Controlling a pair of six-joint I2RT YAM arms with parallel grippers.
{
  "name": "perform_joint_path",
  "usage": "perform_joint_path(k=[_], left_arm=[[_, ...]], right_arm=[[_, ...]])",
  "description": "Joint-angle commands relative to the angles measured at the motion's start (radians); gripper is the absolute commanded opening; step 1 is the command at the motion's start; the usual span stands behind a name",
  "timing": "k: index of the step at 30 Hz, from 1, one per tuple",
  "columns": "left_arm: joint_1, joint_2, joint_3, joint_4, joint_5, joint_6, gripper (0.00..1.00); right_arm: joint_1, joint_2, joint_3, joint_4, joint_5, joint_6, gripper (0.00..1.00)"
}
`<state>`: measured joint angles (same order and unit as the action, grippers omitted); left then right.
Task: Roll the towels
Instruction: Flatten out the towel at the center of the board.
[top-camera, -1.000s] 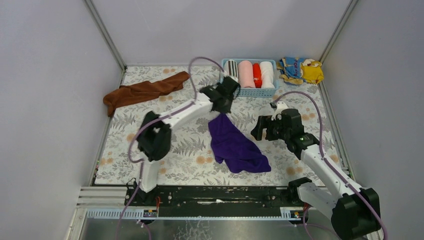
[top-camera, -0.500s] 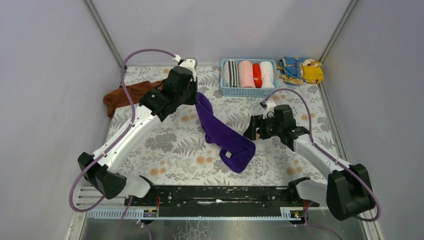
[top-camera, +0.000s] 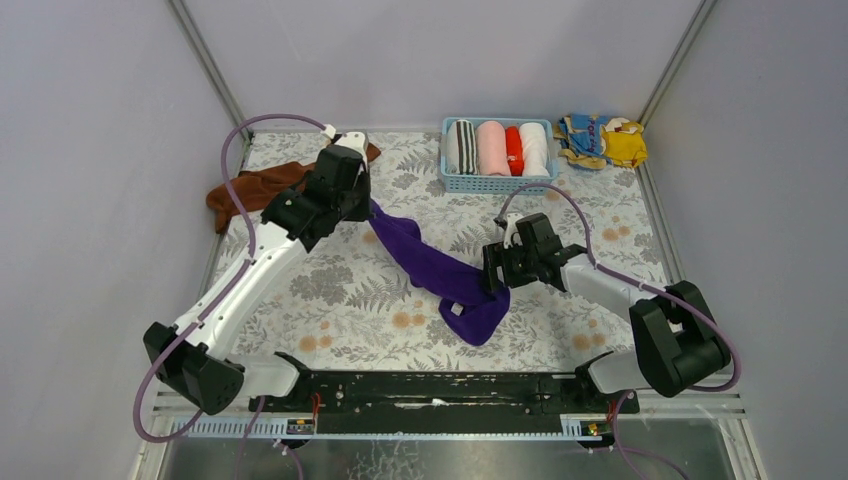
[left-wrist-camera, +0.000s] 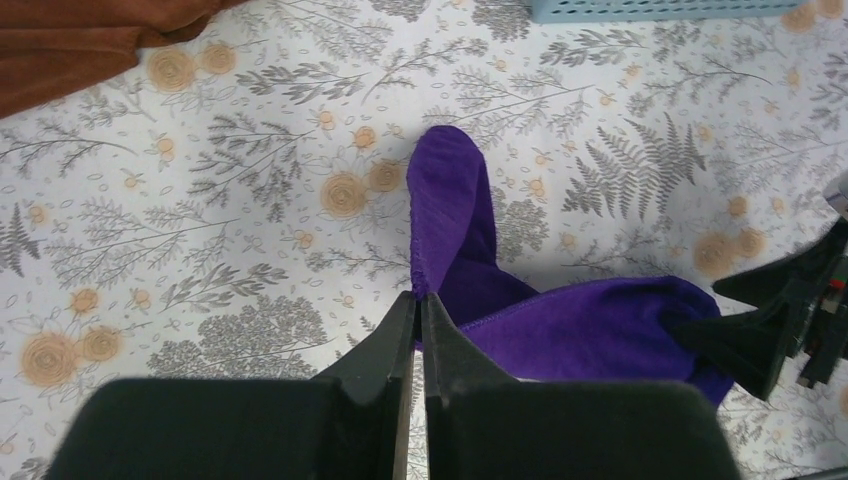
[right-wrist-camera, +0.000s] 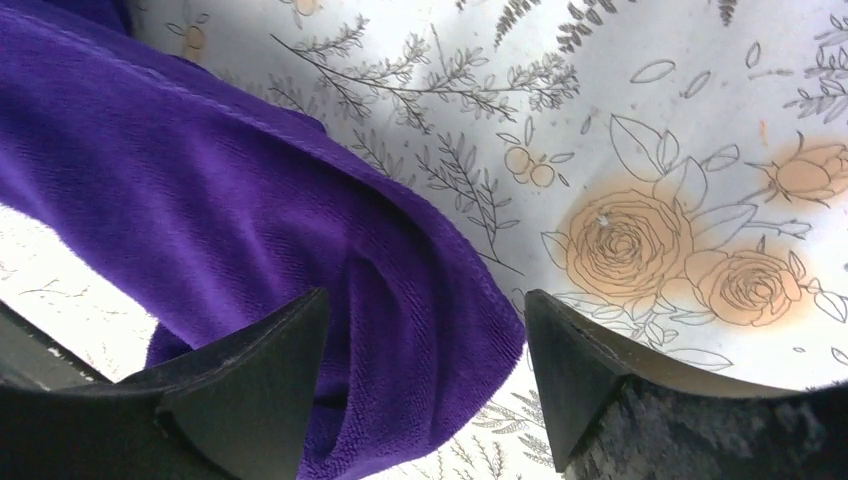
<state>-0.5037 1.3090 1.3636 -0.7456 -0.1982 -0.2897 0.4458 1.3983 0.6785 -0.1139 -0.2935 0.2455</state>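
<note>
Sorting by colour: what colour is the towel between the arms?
The towel is deep purple; best in left wrist view.

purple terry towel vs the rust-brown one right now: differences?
The deep purple terry towel is stretched in a long slanting band; the rust-brown terry towel lies bunched at the far left. The left hand grips the purple one and the open right hand straddles its other end; no hand touches the brown one. Neither is rolled.

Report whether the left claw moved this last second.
Yes. The left claw swung left, from the blue plastic basket toward the rust-brown terry towel, dragging the deep purple terry towel.
</note>
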Motion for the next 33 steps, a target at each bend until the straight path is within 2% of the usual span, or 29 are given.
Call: perform_joint_path(k=[1, 6, 11, 13, 15, 20, 23, 26, 29, 31, 33], left_arm=[[0.041, -0.025, -0.018, 0.006, -0.037, 0.007, 0.0], [0.077, -0.024, -0.021, 0.015, -0.038, 0.008, 0.0], [0.093, -0.019, -0.022, 0.027, -0.039, 0.003, 0.0], [0.102, -0.018, -0.025, 0.039, -0.038, 0.003, 0.0], [0.113, -0.009, -0.021, 0.048, -0.03, 0.003, 0.0], [0.144, 0.062, 0.078, 0.069, 0.021, 0.012, 0.0], [0.161, 0.115, 0.223, 0.051, 0.057, 0.015, 0.0], [0.162, 0.145, 0.362, 0.043, 0.069, 0.023, 0.0], [0.162, 0.132, 0.446, 0.043, 0.063, 0.029, 0.0], [0.162, 0.092, 0.413, 0.072, 0.052, 0.032, 0.0], [0.162, 0.032, 0.325, 0.113, 0.048, 0.033, 0.0]], right_arm=[[0.02, -0.007, 0.038, -0.082, 0.117, 0.017, 0.77], [0.028, 0.01, 0.018, -0.083, 0.091, 0.031, 0.74], [0.049, 0.059, 0.009, -0.04, 0.039, 0.048, 0.61], [0.049, 0.079, 0.026, -0.031, 0.023, 0.045, 0.49], [0.049, 0.082, 0.058, -0.054, 0.076, 0.046, 0.29], [0.046, -0.015, 0.176, -0.14, 0.373, 0.02, 0.02], [0.046, -0.081, 0.303, -0.216, 0.572, -0.042, 0.0], [0.046, -0.146, 0.425, -0.261, 0.674, -0.109, 0.0], [0.046, -0.212, 0.504, -0.292, 0.652, -0.142, 0.05], [0.046, -0.261, 0.505, -0.313, 0.601, -0.13, 0.09], [0.046, -0.298, 0.473, -0.341, 0.524, -0.101, 0.17]])
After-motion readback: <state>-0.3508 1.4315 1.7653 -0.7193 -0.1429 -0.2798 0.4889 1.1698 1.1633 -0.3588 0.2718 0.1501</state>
